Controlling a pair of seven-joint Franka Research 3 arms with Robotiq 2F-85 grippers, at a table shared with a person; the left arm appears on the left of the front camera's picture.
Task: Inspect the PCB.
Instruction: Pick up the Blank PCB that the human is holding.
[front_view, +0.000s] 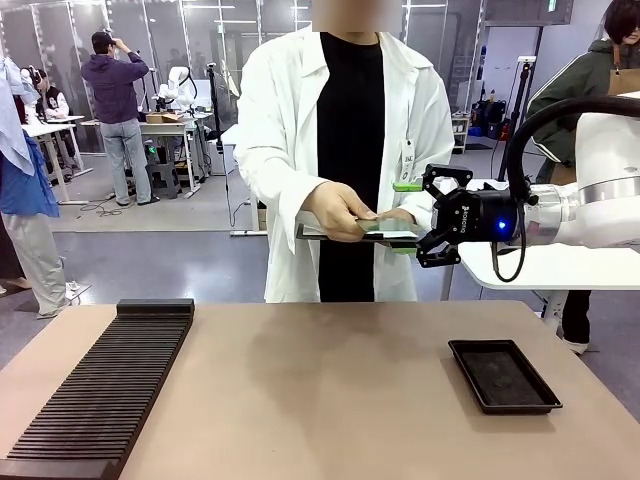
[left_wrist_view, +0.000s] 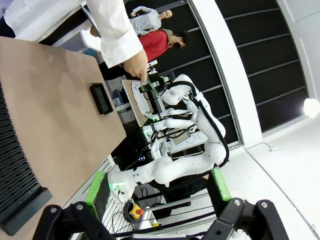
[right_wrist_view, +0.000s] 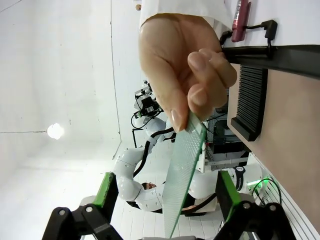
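Note:
The person across the table holds the PCB (front_view: 388, 227) flat at chest height over a dark tablet (front_view: 318, 233), with one hand (front_view: 340, 208) pinching its left end. My right gripper (front_view: 408, 217) is open, one green pad above and one below the board's right end. Seen from the right wrist, the PCB (right_wrist_view: 182, 175) runs edge-on between the spread fingers of my right gripper (right_wrist_view: 165, 195), touching neither pad, and the person's hand (right_wrist_view: 180, 65) grips its far end. My left gripper (left_wrist_view: 157, 187) is open with nothing between its fingers, back from the table.
A black shallow tray (front_view: 503, 375) lies on the table (front_view: 320, 400) at the right. A long black slotted rack (front_view: 110, 385) runs along the left side. Other people and tables stand farther back in the room.

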